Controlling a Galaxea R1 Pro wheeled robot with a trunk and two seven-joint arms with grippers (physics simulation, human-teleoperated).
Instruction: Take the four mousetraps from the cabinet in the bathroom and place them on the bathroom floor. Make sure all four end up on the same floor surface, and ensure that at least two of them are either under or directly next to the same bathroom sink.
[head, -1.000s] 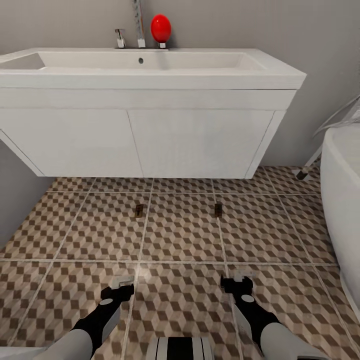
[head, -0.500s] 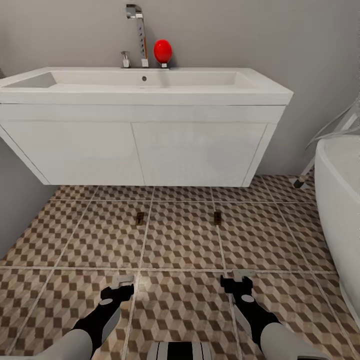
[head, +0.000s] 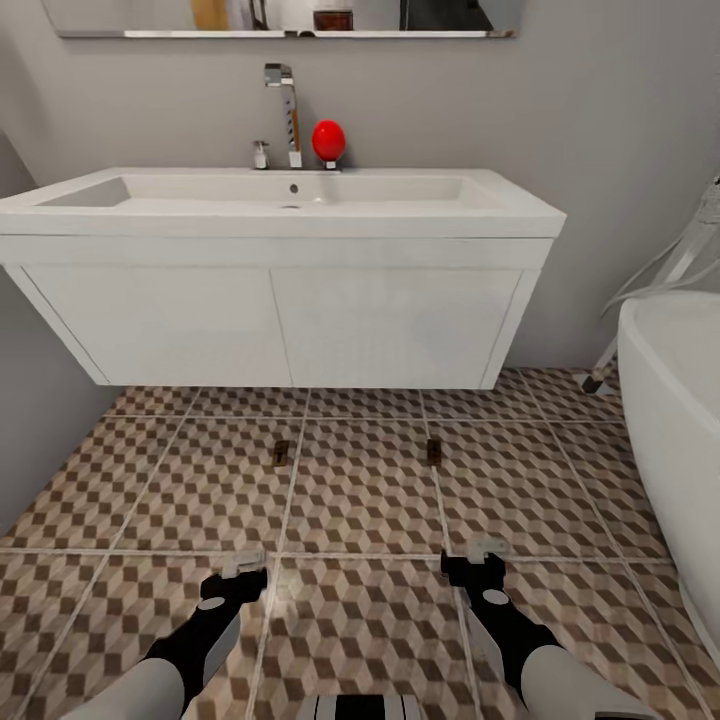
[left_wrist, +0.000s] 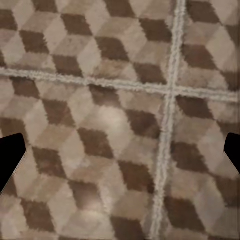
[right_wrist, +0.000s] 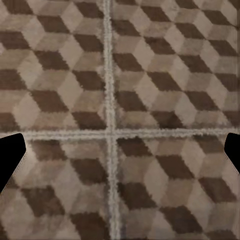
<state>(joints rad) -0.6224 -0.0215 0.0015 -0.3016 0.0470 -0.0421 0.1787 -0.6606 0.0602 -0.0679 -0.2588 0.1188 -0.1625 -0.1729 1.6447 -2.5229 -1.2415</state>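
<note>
The head view is tilting upward, now showing a mirror edge at 12 o'clock above the white sink (head: 300, 205), while two mousetraps (head: 281, 453) are lying on the bathroom floor (head: 360, 500) just before it and the left gripper (head: 243, 570) and right gripper (head: 478, 560) are hanging wide, holding nothing.

camera tilted up, mirror (head: 285, 17) edge newly in view
</note>
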